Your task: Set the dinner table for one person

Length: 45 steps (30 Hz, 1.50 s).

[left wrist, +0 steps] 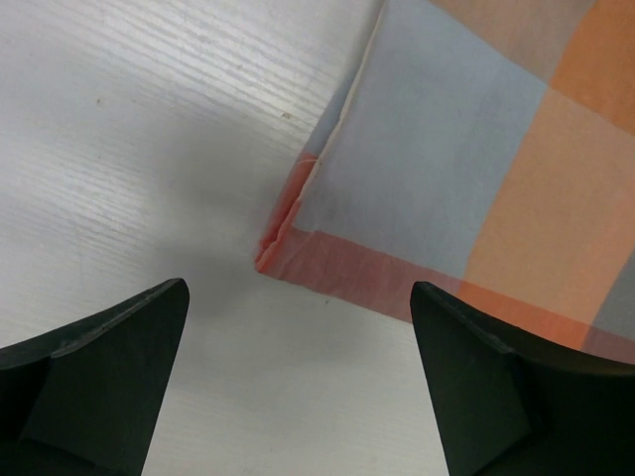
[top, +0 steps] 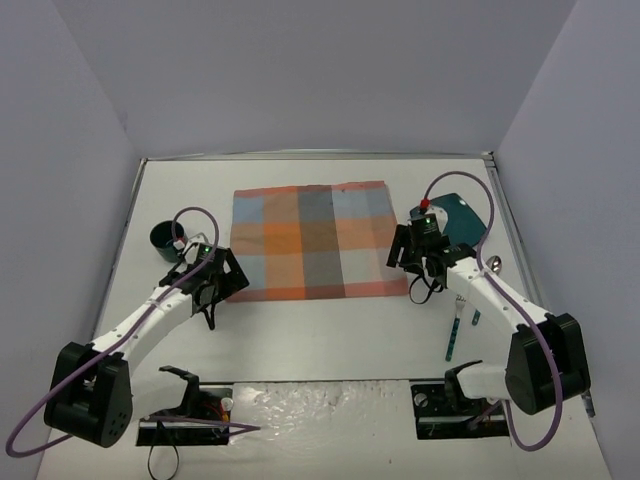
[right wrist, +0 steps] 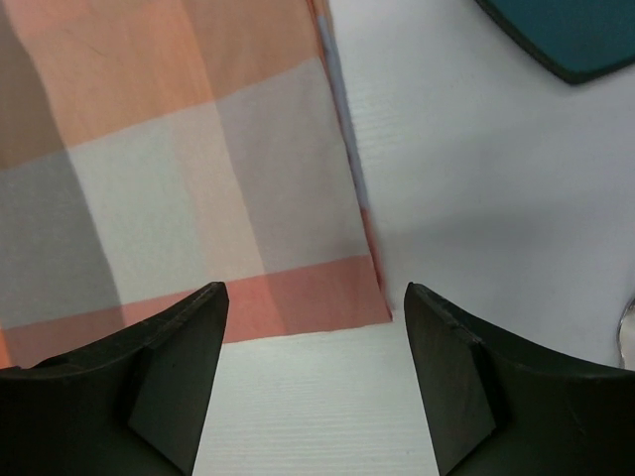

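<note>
A plaid orange, blue and grey placemat (top: 315, 240) lies flat on the white dinner table (top: 330, 340). My left gripper (top: 222, 275) hovers at the placemat's near left corner (left wrist: 266, 256). It is open, with nothing between its fingers (left wrist: 99, 377). My right gripper (top: 408, 262) hovers at the near right corner (right wrist: 382, 312), also open and empty. In both wrist views the cloth corner lies just beyond the fingertips, apart from them.
A teal plate (top: 460, 215) sits right of the placemat, behind the right gripper, and shows at the top of the right wrist view (right wrist: 566, 30). A dark mug (top: 165, 238) stands left of the placemat. A teal-handled fork (top: 455, 335) and a spoon (top: 493, 265) lie at the right.
</note>
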Each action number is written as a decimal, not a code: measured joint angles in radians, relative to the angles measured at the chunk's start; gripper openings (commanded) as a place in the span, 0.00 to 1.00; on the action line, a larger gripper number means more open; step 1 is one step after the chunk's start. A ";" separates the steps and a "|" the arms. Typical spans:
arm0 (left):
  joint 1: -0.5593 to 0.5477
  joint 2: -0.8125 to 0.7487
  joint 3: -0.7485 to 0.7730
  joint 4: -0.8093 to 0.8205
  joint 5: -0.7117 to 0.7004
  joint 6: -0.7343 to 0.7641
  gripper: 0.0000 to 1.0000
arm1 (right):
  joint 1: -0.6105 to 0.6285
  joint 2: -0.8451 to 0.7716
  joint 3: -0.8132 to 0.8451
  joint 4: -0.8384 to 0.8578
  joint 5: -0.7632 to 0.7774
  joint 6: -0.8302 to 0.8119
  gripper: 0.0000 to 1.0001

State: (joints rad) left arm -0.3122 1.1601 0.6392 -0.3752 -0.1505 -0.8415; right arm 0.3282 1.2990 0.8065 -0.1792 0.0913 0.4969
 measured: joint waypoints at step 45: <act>-0.007 0.270 0.033 0.202 -0.007 -0.009 0.00 | -0.012 0.203 -0.116 0.175 -0.100 0.011 0.00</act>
State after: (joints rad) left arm -0.3195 1.4301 0.6725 -0.1734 -0.1577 -0.8501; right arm 0.3166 1.5015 0.6907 -0.0039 -0.0083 0.5080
